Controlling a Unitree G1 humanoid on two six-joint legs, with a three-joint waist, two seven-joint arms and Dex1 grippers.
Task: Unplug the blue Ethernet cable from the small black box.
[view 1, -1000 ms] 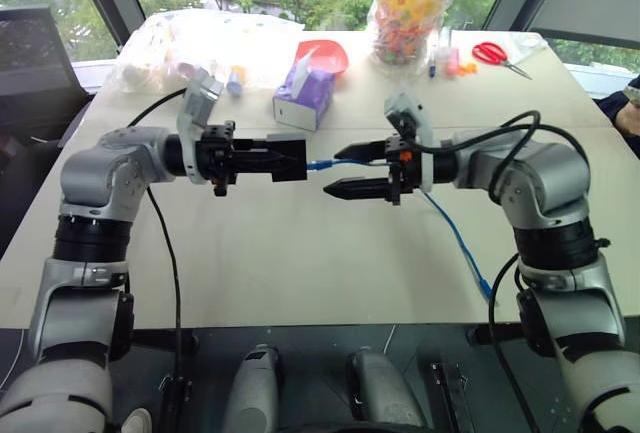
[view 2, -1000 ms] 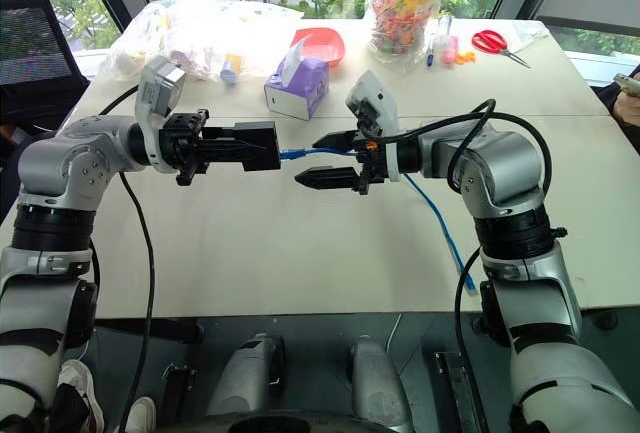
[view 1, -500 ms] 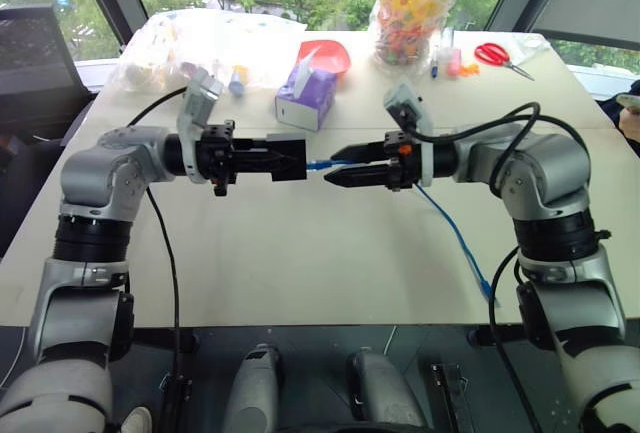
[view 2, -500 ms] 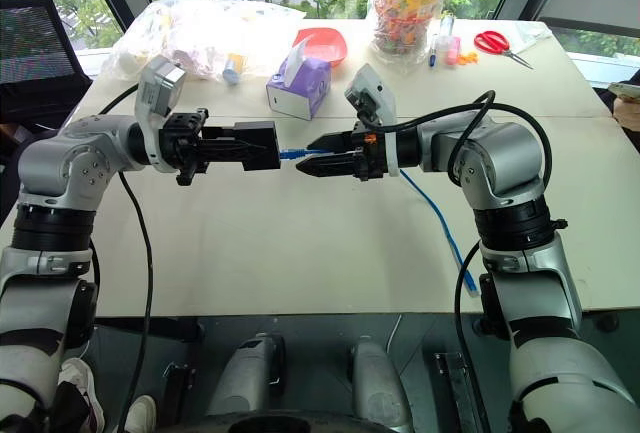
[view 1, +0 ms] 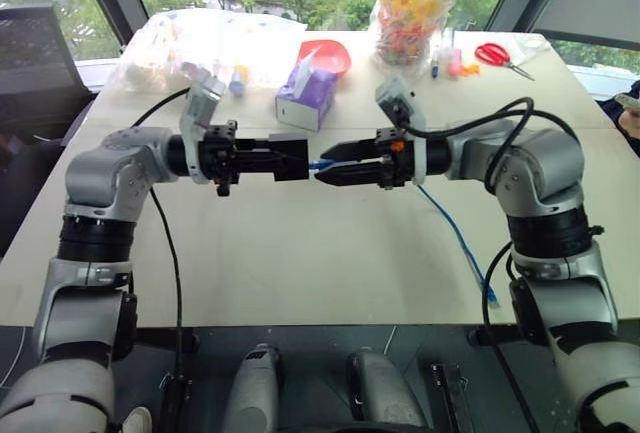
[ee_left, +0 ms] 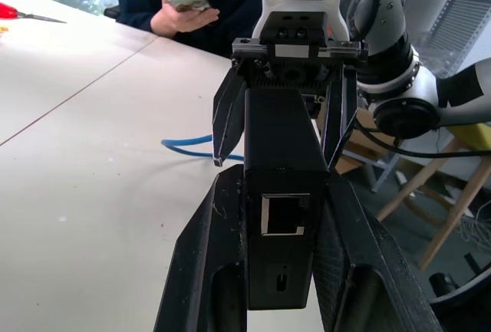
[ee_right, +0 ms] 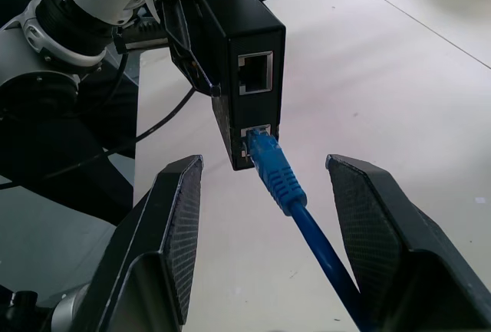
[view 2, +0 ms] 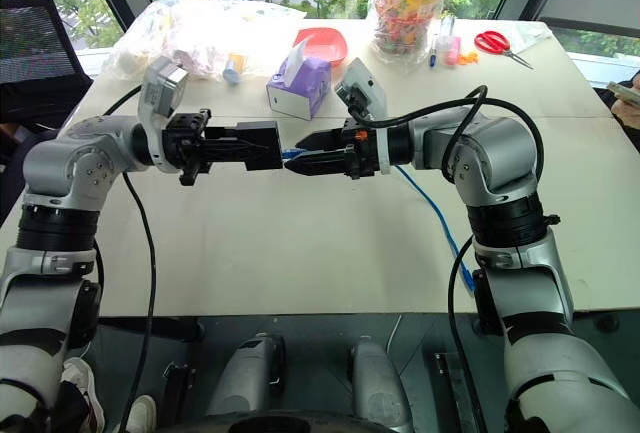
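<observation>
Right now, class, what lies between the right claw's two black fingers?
In the right wrist view, the blue Ethernet cable's plug, still seated in the small black plastic box, lies between the fingers, neither touching it.

Above the pale worktop [view 1: 300, 253], the left claw [view 1: 262, 158] clamps the small matte black box [view 1: 288, 158]; the thin blue Ethernet cable [view 1: 455, 235] seemingly remains plugged in, flanked by the right claw [view 1: 335, 162].

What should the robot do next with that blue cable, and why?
Probably shut the right gripper on the blue plug. The cable is plugged into the black box, which the left gripper holds, and the right gripper's fingers stand either side of the plug without touching it.
</observation>
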